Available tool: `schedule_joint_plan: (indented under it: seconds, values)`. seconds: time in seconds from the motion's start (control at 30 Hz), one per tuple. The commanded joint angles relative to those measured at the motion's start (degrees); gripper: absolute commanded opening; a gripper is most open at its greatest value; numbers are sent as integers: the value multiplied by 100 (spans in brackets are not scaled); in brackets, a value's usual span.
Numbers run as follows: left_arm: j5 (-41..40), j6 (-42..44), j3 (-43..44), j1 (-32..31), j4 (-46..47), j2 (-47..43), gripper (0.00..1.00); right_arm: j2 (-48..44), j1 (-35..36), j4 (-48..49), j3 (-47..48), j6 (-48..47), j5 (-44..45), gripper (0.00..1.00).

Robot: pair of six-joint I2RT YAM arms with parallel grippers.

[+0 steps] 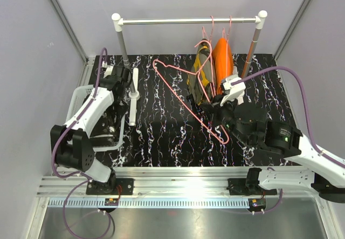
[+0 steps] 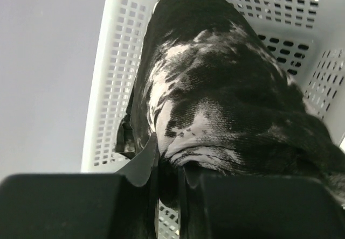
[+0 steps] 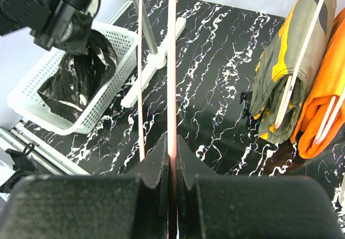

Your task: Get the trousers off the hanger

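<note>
A black, white-veined table (image 1: 161, 136) sits between plain grey walls (image 1: 32, 40), with a rail (image 1: 188, 20) across its far end. The trousers (image 2: 215, 88) lie heaped in a white basket (image 2: 108, 88) at the table's left edge. From above, the left arm covers most of both. The left fingers (image 2: 141, 166) are drawn nearly together, with a fold of the black cloth caught between them. The right fingers (image 3: 153, 163) are clamped on the wire of a bare pink hanger (image 3: 172, 61). A camouflage garment (image 3: 275, 83) and an orange garment (image 3: 323, 104) hang from the rail — the frame edge cuts off the orange one.
</note>
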Motion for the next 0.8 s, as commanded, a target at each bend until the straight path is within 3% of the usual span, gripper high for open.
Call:
schedule_joint_plan:
  seconds: [0.0, 0.17, 0.43, 0.63, 0.77]
  values:
    - [-258, -718, 378, 106, -181, -262, 0, 45, -24, 275, 55, -98, 51, 0]
    - [-638, -1061, 554, 115, -410, -438, 0, 98, -15, 284, 107, -89, 6, 0]
    - [-1621, -1159, 1186, 115, -981, -1596, 0, 125, -24, 257, 213, -107, -11, 0]
    - [-2851, -1018, 1802, 115, -1622, -2238, 0, 133, -15, 266, 283, -98, -108, 0]
    - [-3449, -448, 2004, 115, -1588, -2573, 0, 169, -15, 178, 415, -98, -161, 0]
